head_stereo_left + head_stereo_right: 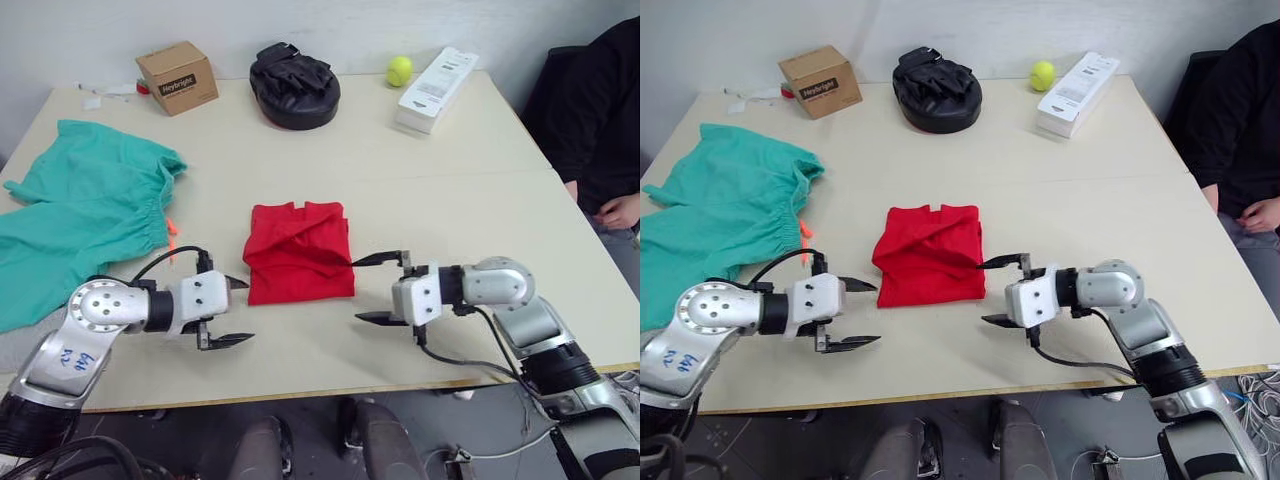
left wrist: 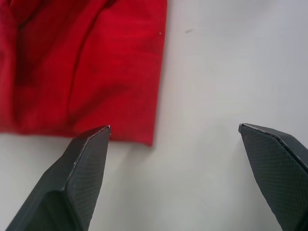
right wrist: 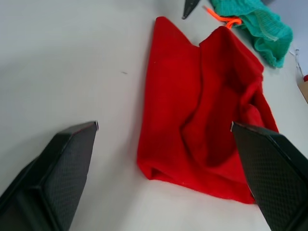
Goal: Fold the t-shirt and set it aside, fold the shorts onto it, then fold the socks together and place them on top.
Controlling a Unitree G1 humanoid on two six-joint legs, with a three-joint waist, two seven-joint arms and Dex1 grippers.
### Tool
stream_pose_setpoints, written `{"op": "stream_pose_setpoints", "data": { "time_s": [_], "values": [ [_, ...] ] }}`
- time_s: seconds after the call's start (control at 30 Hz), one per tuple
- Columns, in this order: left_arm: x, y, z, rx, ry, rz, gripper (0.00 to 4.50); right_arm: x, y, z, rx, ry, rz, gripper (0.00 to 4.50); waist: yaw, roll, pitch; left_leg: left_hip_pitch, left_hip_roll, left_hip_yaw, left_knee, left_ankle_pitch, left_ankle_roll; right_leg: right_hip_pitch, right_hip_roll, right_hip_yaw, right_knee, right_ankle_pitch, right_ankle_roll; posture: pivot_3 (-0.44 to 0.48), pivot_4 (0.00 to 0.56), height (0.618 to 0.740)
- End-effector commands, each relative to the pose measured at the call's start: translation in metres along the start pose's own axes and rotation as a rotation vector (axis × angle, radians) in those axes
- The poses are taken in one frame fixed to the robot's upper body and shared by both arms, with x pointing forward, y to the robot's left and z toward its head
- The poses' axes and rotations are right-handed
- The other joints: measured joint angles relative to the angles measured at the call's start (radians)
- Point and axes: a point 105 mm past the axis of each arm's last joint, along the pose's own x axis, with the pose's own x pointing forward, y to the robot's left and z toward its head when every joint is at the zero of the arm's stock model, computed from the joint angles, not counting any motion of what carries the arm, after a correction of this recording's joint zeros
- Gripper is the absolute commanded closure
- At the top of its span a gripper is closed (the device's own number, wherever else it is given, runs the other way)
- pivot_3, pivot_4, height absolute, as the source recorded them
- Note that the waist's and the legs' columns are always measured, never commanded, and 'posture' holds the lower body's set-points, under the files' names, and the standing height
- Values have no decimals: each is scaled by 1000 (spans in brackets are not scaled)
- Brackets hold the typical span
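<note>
On the surface (image 1: pixel 420 190) the t-shirt (image 1: pixel 300 250) lies folded, left tool (image 1: pixel 233 312) just off its near-left corner and right tool (image 1: pixel 378 289) at its near-right corner, both spread wide and empty, shorts (image 1: pixel 85 215) spread well left of it.

Cardboard box (image 1: pixel 177 77), tennis ball (image 1: pixel 399 70)
</note>
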Motion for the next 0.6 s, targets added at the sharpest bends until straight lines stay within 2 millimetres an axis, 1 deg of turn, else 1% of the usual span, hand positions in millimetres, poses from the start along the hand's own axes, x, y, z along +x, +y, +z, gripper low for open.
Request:
{"op": "stream_pose_setpoints", "data": {
  "time_s": [0.03,0.07,0.17,0.3,0.4,0.43,0.5,0.57,0.6],
  "values": [
    [9,8,-1,64,19,37,0,11,-5,-5,-69,29,-26,633,-1,0,0,0,0,0,0,0,0,0,0,0,0,0,0,0,150,740],
    [13,9,-3,73,29,41,0,14,-5,-10,-85,48,-27,961,-2,0,0,-1,0,0,1,0,1,0,0,0,0,0,0,0,150,740],
    [21,9,-11,86,56,42,624,20,-1,-21,-122,83,-10,2019,-1,0,0,0,0,1,1,1,2,0,0,0,1,0,0,0,150,740],
    [25,6,-24,71,89,29,1816,23,2,-32,-139,121,1,3427,-1,0,0,2,0,0,1,1,2,2,0,0,1,0,0,0,150,740],
    [26,3,-27,53,84,11,2802,23,1,-30,-131,106,1,4493,-1,0,0,12,0,0,0,1,3,13,0,0,-1,0,0,0,150,740],
    [25,1,-27,43,81,2,3009,22,1,-28,-120,95,3,4500,-2,0,0,15,1,-1,-1,0,3,16,0,-1,-2,0,0,0,150,740],
    [24,-2,-27,27,76,-11,3682,21,2,-25,-104,80,8,4500,-2,0,0,15,1,-1,-1,-1,3,16,0,0,-1,0,0,0,150,740],
    [17,-13,-23,-11,49,-68,4314,16,7,-18,-93,47,41,4500,-3,0,0,15,1,-1,-1,-1,3,16,0,0,-1,0,-1,0,150,740],
    [12,-20,-19,-33,33,-100,4479,12,11,-13,-86,27,63,4500,-3,0,0,15,1,-1,-2,-1,3,16,0,0,-1,-1,-1,0,150,740]
  ]
}}
